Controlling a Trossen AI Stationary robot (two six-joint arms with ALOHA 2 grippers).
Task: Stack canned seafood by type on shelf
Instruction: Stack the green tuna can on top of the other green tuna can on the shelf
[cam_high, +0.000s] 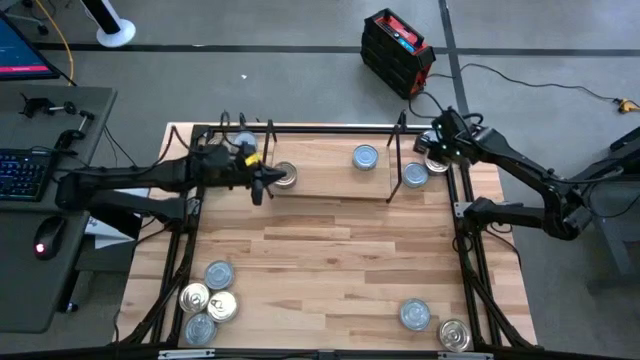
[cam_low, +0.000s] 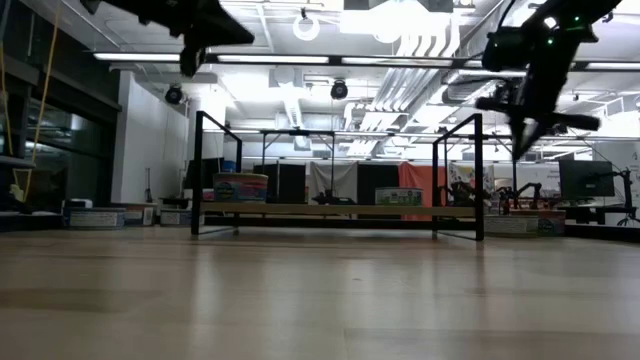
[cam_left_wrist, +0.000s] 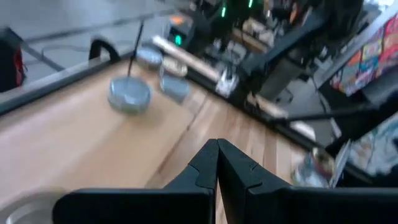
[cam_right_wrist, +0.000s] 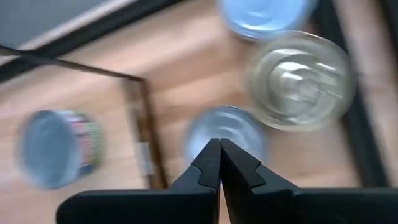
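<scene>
- We see a light-wood table (cam_high: 330, 255) in a workshop room with ceiling lights.
- Tins (cam_high: 366, 157) stand on the shelf (cam_high: 325, 170); labels are unreadable.
- Left gripper (cam_high: 262, 186) and right gripper (cam_high: 432, 143), both closed and empty, hang above the shelf ends.

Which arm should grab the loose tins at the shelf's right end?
Right. The right gripper, fingers shut, hovers over the tins outside the shelf's right bracket. The left gripper, also shut, sits at the shelf's left end beside a gold-lidded tin.
</scene>
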